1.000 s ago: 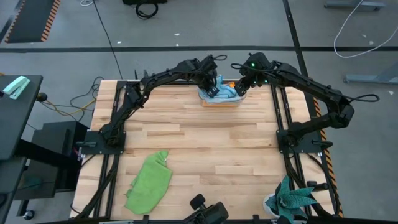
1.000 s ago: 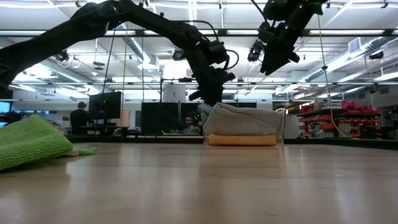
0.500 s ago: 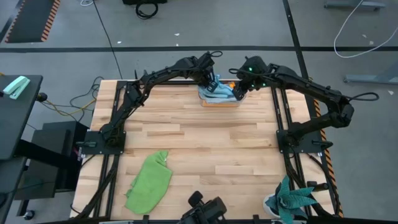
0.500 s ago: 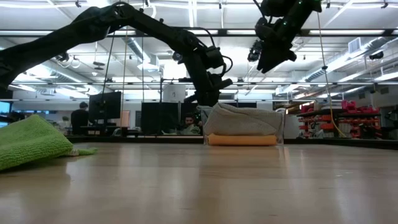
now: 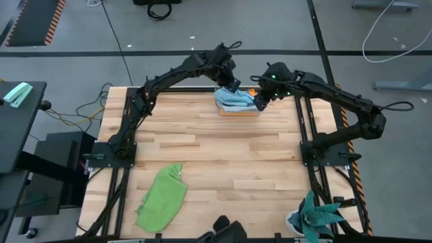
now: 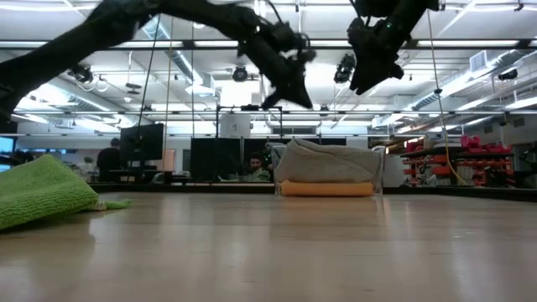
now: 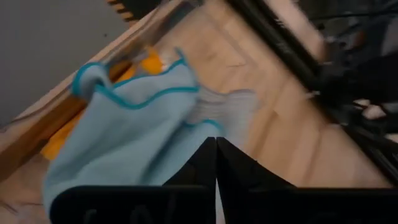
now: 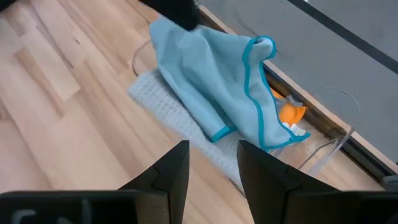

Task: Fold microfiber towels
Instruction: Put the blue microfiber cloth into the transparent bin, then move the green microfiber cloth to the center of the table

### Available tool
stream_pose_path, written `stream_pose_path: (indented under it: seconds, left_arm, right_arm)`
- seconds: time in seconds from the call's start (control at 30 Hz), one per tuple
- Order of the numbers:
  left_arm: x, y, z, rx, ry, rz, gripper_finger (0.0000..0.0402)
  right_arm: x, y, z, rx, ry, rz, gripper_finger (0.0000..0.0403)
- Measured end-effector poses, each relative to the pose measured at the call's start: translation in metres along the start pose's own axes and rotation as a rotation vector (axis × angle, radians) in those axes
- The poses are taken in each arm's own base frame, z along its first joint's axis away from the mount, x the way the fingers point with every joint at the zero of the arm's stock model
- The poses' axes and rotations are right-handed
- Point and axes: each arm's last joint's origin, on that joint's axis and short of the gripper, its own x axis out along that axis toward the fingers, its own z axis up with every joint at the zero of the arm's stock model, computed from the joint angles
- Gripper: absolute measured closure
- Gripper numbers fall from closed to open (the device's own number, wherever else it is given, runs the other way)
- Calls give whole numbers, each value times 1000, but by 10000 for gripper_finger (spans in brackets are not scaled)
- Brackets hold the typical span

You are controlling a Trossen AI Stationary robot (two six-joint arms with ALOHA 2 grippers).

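Note:
At the table's far edge lies a pile of towels: a light blue towel (image 5: 236, 98) (image 8: 211, 87) crumpled on top, a grey one (image 8: 161, 102) under it, an orange-yellow one (image 6: 327, 190) (image 8: 289, 114) at the bottom. A lime green towel (image 5: 162, 197) lies crumpled near the front left. My left gripper (image 5: 233, 84) (image 7: 216, 146) is shut and empty, well above the pile's left end. My right gripper (image 5: 259, 102) (image 8: 212, 165) hangs open above the pile's right end, also empty.
A clear plastic box (image 6: 379, 172) stands around the pile; its wall shows in the right wrist view (image 8: 333, 146). A teal spiky plant (image 5: 317, 217) stands at the front right corner. Bare wood (image 5: 223, 155) stretches between the pile and the green towel.
My left gripper has risen from the pile's left end, mostly in the last half second, and has turned a little as it went up. The blue towel stays on the pile. My right gripper has edged slightly over the pile and stays open.

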Motion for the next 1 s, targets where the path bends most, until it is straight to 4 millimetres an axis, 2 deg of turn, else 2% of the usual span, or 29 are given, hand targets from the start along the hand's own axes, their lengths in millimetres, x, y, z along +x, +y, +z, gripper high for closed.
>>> stream_pose_path:
  seconds: [0.17, 0.4, 0.57, 0.83, 1.0]
  left_arm:
    - [-39, -26, -7, 81, 31, -14, 365]
    - [-71, -49, -43, 167, 298, 105, 359]
    - [-76, -70, -74, 263, 505, 248, 368]
    - [-69, -113, -103, 434, 529, 281, 378]
    - [-69, -130, -123, 390, 514, 394, 375]
  right_arm:
    - [-18, 3, -9, 18, 13, 9, 261]
    - [-55, 6, -34, 34, 58, 27, 261]
    - [-81, 9, -51, 92, 51, 55, 261]
    - [-112, 9, -79, 144, 90, 94, 261]
    - [-126, 8, -95, 112, 130, 114, 261]
